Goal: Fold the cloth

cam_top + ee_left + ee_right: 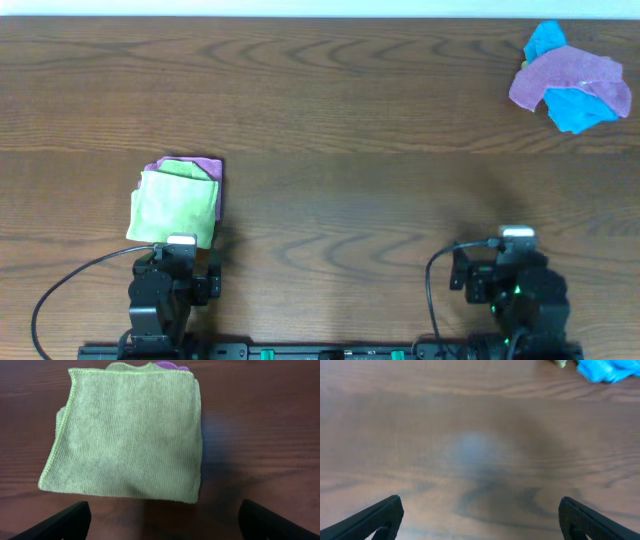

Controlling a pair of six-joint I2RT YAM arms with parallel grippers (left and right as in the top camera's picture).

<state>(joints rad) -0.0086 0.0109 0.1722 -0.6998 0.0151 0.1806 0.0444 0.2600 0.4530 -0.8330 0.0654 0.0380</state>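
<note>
On the left of the wooden table (350, 120), the left gripper (167, 525) has its jaws wide apart and holds nothing. It is just short of a folded lime-green cloth (173, 205), which lies on a folded purple cloth (212, 170) that shows only along its far and right edges. Further right, the right gripper (482, 522) also has its jaws wide apart and empty above the wood. In the far right corner, well apart from both grippers, the pink-purple cloth (570, 75) lies crumpled, draped across a bright blue cloth (580, 108).
</note>
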